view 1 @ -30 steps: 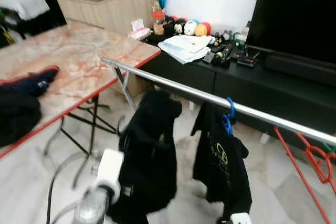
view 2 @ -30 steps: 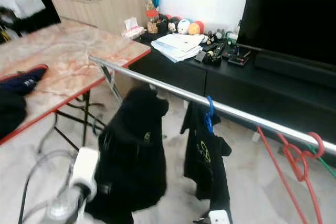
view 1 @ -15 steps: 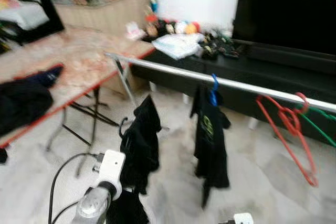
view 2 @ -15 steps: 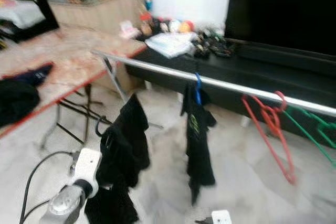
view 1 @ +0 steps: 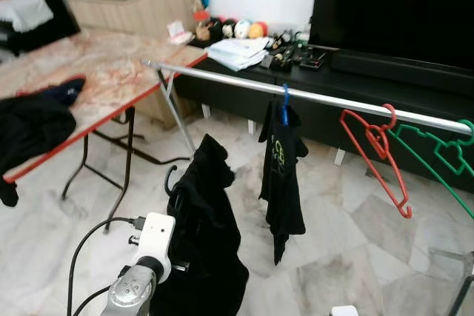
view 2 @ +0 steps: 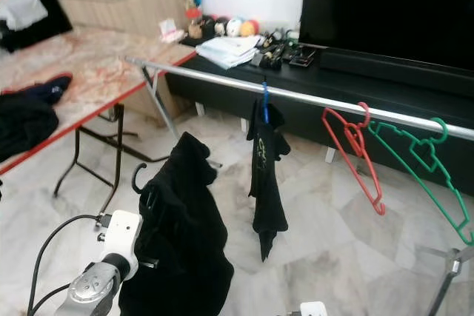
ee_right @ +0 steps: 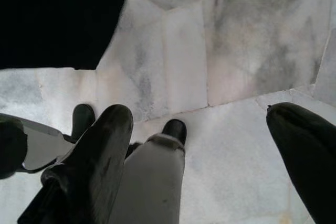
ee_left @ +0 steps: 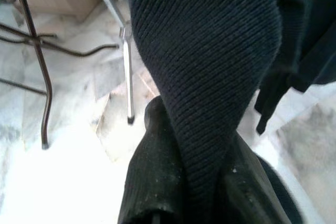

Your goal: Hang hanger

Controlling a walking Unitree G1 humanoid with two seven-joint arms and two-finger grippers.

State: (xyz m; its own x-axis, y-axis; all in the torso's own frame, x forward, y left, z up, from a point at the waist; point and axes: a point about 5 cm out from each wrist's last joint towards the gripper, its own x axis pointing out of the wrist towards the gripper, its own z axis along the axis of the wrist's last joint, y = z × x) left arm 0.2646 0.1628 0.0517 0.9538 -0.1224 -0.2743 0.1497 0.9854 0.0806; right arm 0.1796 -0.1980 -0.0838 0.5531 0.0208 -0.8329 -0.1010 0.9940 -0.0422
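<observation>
A black garment point(view 1: 211, 242) on a hanger with a black hook point(view 1: 169, 177) hangs in front of me, low and short of the rail. My left gripper point(ee_left: 202, 182) is shut on the garment, with its dark knit fabric pinched between the fingers point(ee_left: 152, 182). The silver clothes rail point(view 1: 333, 100) runs from the table toward the right. On it hang a black T-shirt point(view 1: 284, 175) on a blue hanger point(view 1: 284, 103), a bare red hanger point(view 1: 374, 155) and a bare green hanger point(view 1: 437, 155). My right gripper point(ee_right: 205, 129) hangs open over the marble floor.
A marble-topped folding table point(view 1: 96, 79) with dark clothes point(view 1: 29, 127) stands on my left. Behind the rail is a black TV bench point(view 1: 370, 83) with papers and small items, under a large TV point(view 1: 400, 5). My own foot point(ee_right: 173, 129) is below the right gripper.
The whole view has shifted and sharpened: the rail now looks farther off, and the red and green hangers have come fully into sight. The held garment sits farther back from the rail.
</observation>
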